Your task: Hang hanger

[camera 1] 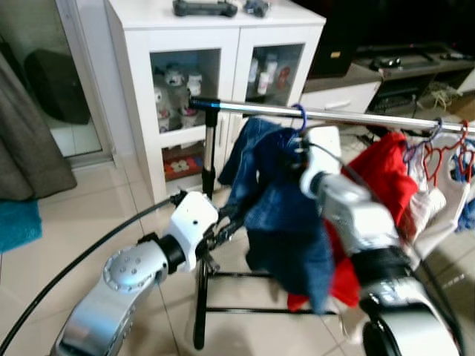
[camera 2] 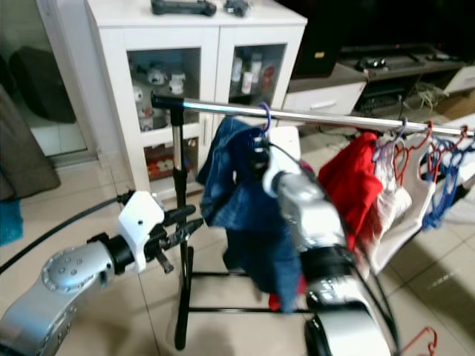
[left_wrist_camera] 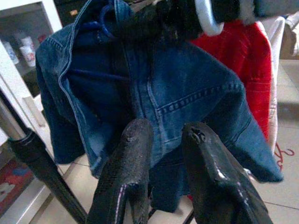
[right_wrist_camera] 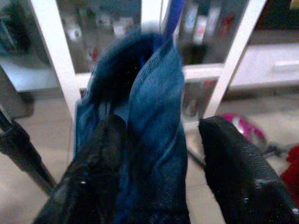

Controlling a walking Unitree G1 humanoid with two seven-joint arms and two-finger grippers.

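A blue denim jacket [camera 1: 286, 215] hangs on a blue hanger whose hook [camera 1: 300, 113] sits over the silver rail [camera 1: 356, 115] of a clothes rack. My right gripper [right_wrist_camera: 163, 123] is up at the jacket's collar just below the hook, open, with the denim fold [right_wrist_camera: 152, 107] between its spread fingers. My left gripper [camera 2: 194, 219] is lower and to the left, beside the jacket's hem, open with nothing between its fingers [left_wrist_camera: 133, 154]. The hanger's shoulders are hidden inside the jacket.
A red garment [camera 1: 390, 174] and several coloured hangers [camera 1: 445, 152] fill the rail to the right. The rack's black upright [camera 1: 210, 148] and base stand by my left arm. Behind is a white cabinet [camera 1: 223, 44]. A red hanger [camera 2: 423, 341] lies on the tiles.
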